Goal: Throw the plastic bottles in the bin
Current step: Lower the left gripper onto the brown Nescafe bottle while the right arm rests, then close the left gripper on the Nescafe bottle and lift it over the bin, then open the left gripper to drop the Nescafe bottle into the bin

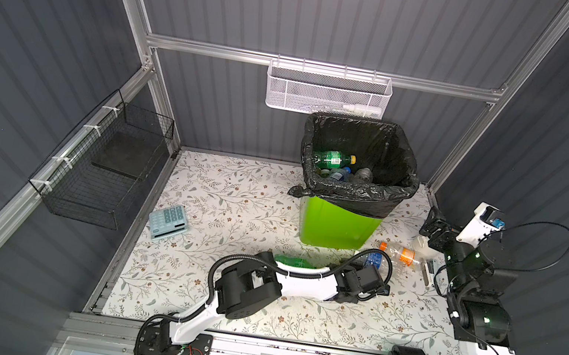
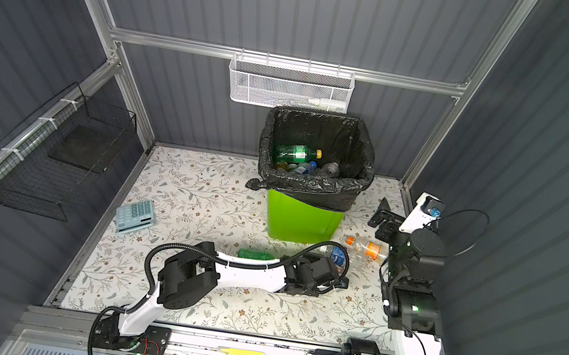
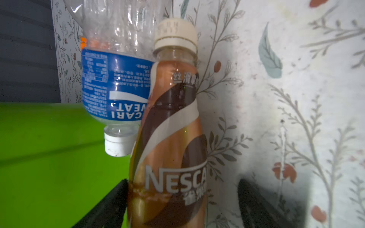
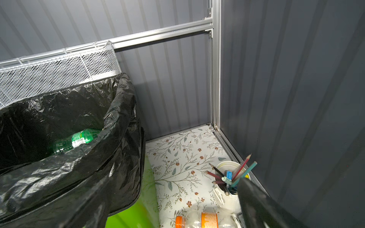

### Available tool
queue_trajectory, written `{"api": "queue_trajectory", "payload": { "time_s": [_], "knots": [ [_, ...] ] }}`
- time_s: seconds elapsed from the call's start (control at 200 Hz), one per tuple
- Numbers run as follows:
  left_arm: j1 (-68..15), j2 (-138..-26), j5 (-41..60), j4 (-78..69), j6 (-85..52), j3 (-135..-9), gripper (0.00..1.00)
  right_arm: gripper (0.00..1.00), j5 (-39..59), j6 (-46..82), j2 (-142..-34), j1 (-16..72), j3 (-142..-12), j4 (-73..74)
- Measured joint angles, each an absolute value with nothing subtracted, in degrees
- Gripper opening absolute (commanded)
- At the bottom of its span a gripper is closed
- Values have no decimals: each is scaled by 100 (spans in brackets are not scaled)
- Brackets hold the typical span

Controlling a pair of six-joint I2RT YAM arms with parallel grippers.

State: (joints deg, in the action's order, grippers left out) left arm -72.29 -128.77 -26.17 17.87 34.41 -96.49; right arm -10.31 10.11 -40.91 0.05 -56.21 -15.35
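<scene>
So the bin (image 1: 339, 226) sits at the back of the table (image 1: 232, 197), right of centre, with a bunch of bottles (image 1: 333, 159) inside. A mesh basket (image 1: 328, 94) hangs on the rail right behind it. Some loose bottles (image 1: 401, 254) lie just in front, toward the right. There's a pencil cup (image 4: 229, 189) by the right wall, a calculator (image 1: 168, 222) off to the left, and a wire basket (image 1: 101, 163) on the left wall.

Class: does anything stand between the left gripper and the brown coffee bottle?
Nothing visible does. The coffee bottle lies between the open fingers of the left gripper, one touching it, one apart. A blue-label bottle lies close beside it, beyond the fingers.
</scene>
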Motion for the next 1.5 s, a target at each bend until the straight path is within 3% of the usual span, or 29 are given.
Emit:
{"api": "queue_trajectory", "payload": {
  "time_s": [0.29,0.59,1.011,1.351,1.496],
  "knots": [
    [-7227,-12873,-2309,1848,3586,-9649,63,99,-1024,1050,-4064,-34,-5527,-1540],
    [-7227,-12274,-2040,1780,3649,-9198,54,99,-1022,1052,-4005,-89,-5502,-1551],
    [-7148,-9354,-2274,679,3697,-8554,45,99,-1267,1024,-3736,-228,-5404,-1549],
    [-6383,-6816,-2390,-1319,3841,-8335,49,99,-1345,1048,-3583,-340,-5323,-1540],
    [-6292,-6396,-2088,-2244,3837,-8296,49,99,-1315,1120,-3581,-340,-5293,-1518]
  ]
}}
